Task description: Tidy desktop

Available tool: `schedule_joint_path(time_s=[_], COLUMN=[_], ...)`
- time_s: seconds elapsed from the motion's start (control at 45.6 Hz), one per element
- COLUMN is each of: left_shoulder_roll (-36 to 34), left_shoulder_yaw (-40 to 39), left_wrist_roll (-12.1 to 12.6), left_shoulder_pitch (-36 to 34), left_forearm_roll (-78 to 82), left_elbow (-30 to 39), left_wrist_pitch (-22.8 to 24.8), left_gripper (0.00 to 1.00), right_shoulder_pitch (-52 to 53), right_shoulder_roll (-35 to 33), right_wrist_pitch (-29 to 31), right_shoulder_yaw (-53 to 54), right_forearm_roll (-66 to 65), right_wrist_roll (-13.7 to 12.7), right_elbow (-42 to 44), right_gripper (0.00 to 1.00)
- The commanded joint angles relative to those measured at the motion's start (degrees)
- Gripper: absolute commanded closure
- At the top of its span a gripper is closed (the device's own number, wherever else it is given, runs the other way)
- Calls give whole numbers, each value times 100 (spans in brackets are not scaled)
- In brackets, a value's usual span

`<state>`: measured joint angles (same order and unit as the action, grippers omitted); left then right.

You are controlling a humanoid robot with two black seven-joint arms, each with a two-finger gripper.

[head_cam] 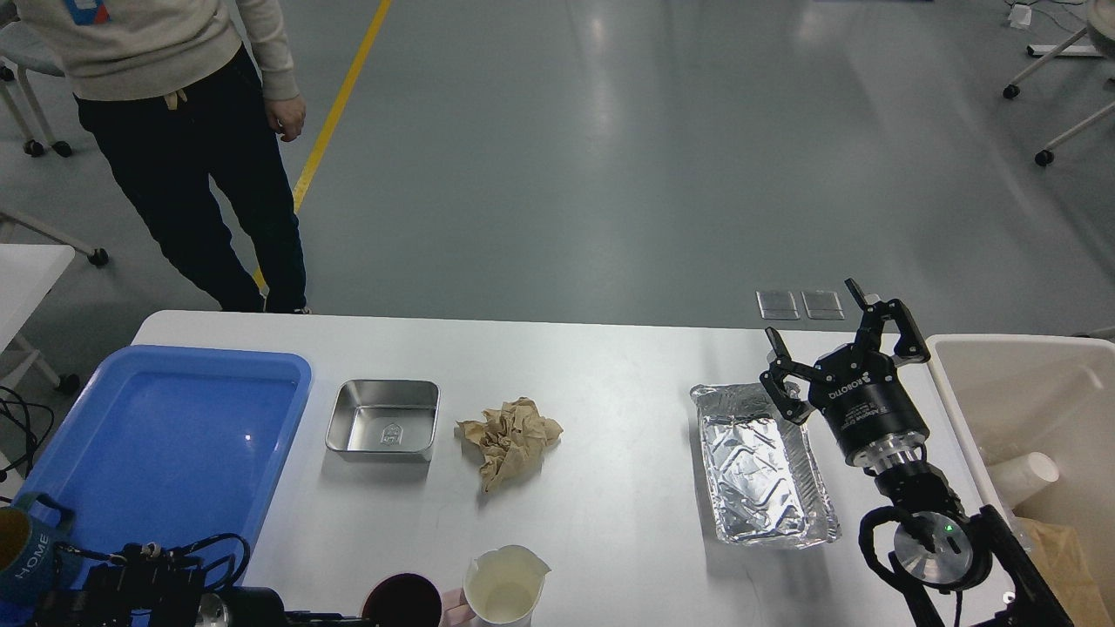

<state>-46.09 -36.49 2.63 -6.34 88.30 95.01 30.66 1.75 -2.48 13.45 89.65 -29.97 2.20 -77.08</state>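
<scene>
The white desktop [610, 366] holds a square steel tin [383, 420], a crumpled brown paper [510, 438], a foil tray [760, 464] and a cream cup with a spout [503, 586] at the front edge. My right gripper [832, 335] is open and empty, just beyond the foil tray's far right corner. My left arm [157, 592] lies low along the bottom left edge. Its far end is dark and mostly cut off beside a dark red round thing [402, 601] next to the cream cup, so its fingers cannot be told apart.
A blue tray [165, 435] lies at the left with a teal mug [26, 557] at its near corner. A beige bin [1037, 418] at the right holds a paper cup [1028, 475] and brown paper. A person [183, 131] stands beyond the table's far left corner.
</scene>
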Motion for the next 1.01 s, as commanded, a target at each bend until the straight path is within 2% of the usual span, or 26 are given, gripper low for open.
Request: schedule_joint_path(time_s=[0.0,0.373,0.504,0.724,0.987], left_shoulder_roll=[3,-111,-146,-225,-550], left_shoulder_yaw=[10,133,90,-33,-710], left_wrist_roll=[-61,-122,-316,-325,-448], left_shoulder_pitch=[19,133,300,300,265], left_forearm_roll=[3,108,442,486,241], left_elbow=[0,-35,-35,44,351], left_wrist_pitch=[10,63,63,54,151], left_gripper=[67,98,100,100,100], right_shoulder_pitch=[1,-8,-8,10,45], right_shoulder_roll=[19,46,46,55,125], right_wrist_pitch=[0,-9,-9,-18,-18], right_shoulder_yaw=[0,0,0,0,-9], right_forearm_roll=[0,0,0,0,0], right_wrist_roll=[0,0,0,0,0], right_elbow=[0,0,0,0,0], right_gripper=[0,0,0,0,0])
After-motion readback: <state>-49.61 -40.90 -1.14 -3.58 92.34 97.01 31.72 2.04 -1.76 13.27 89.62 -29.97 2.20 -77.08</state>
